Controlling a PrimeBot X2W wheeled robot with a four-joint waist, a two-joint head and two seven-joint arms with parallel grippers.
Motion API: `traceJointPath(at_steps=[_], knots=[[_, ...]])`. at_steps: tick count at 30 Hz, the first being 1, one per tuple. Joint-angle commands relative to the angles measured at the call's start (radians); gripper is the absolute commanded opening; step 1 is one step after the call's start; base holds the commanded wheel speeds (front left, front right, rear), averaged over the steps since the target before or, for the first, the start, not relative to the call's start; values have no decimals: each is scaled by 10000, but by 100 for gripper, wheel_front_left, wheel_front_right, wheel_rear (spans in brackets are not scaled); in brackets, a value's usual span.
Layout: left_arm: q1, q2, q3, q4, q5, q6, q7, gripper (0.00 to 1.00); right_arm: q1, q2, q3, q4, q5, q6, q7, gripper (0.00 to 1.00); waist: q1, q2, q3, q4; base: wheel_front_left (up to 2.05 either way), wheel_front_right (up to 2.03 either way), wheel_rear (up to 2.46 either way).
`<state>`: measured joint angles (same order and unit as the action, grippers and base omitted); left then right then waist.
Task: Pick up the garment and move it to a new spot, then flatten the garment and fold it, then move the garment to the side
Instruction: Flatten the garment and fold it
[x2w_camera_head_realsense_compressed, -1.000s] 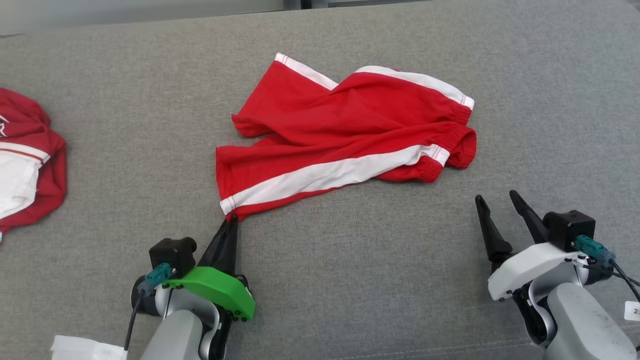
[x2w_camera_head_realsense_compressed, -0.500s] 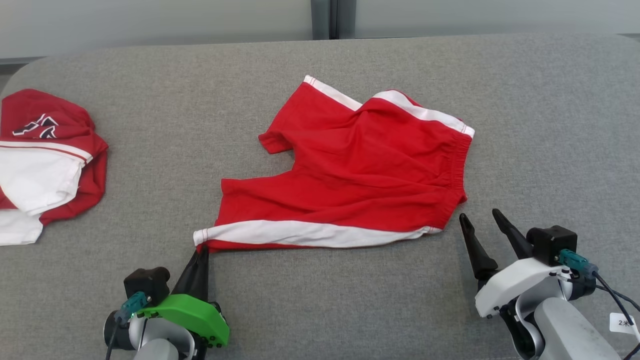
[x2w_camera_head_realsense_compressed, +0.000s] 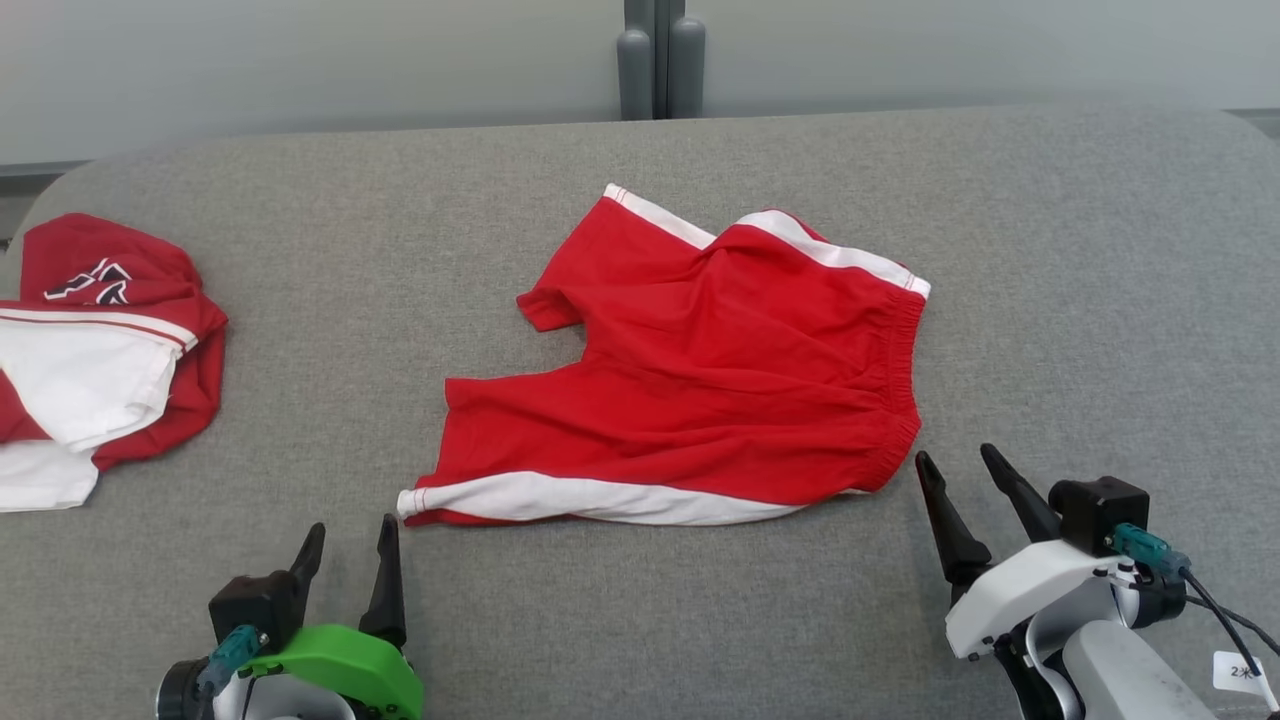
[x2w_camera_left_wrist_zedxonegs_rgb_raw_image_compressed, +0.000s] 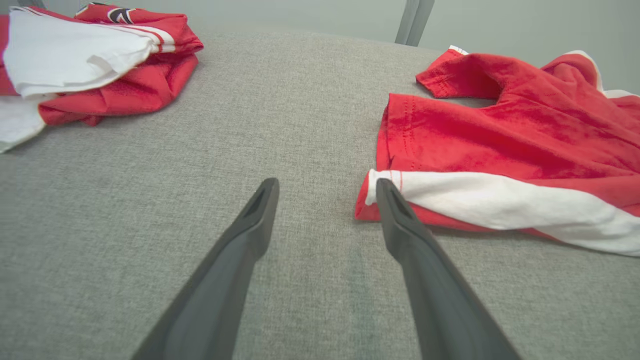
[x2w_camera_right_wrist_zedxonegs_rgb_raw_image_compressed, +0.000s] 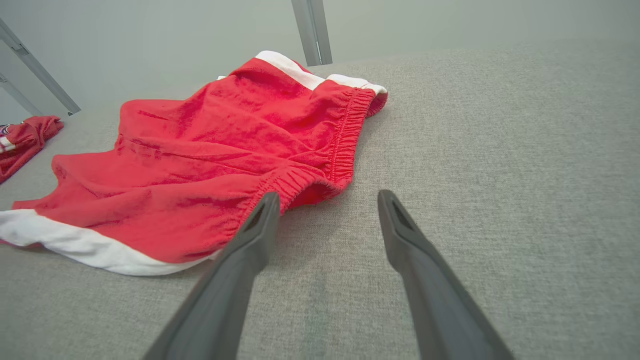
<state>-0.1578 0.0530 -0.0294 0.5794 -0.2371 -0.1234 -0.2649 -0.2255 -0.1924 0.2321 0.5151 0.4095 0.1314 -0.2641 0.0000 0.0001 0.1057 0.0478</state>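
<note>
The garment is a pair of red shorts with white side stripes, spread on the grey cloth surface, waistband toward the right. My left gripper stands open just short of the near left leg hem; in the left wrist view its right fingertip sits at the edge of the shorts and nothing is between the fingers of the gripper. My right gripper is open beside the waistband's near corner; in the right wrist view the shorts lie ahead and left of the gripper.
A second red and white garment lies bunched at the left edge of the grey surface, also seen as a pile in the left wrist view. A grey post stands behind the surface's far edge.
My left gripper has let go of the leg hem and opened, drawing back slightly. The shorts now lie flatter. The head camera tilted, shifting the whole picture downward.
</note>
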Motion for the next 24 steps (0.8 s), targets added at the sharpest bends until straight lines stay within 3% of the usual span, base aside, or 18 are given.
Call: traceJointPath(at_steps=[1,10,24], knots=[[219,-2,108,-217,162,19,8,100,155,65,-44,-59,-119,-15,0,100,0,-1,-164,16,0,0,0],[894,-17,-102,-1087,20,107,9,100,577,264,76,-93,-116,-15,0,100,0,-1,-438,185,0,0,0],[550,-14,-597,-1606,-194,239,9,100,-124,167,465,383,220,-15,0,100,0,-1,243,1001,0,0,0]])
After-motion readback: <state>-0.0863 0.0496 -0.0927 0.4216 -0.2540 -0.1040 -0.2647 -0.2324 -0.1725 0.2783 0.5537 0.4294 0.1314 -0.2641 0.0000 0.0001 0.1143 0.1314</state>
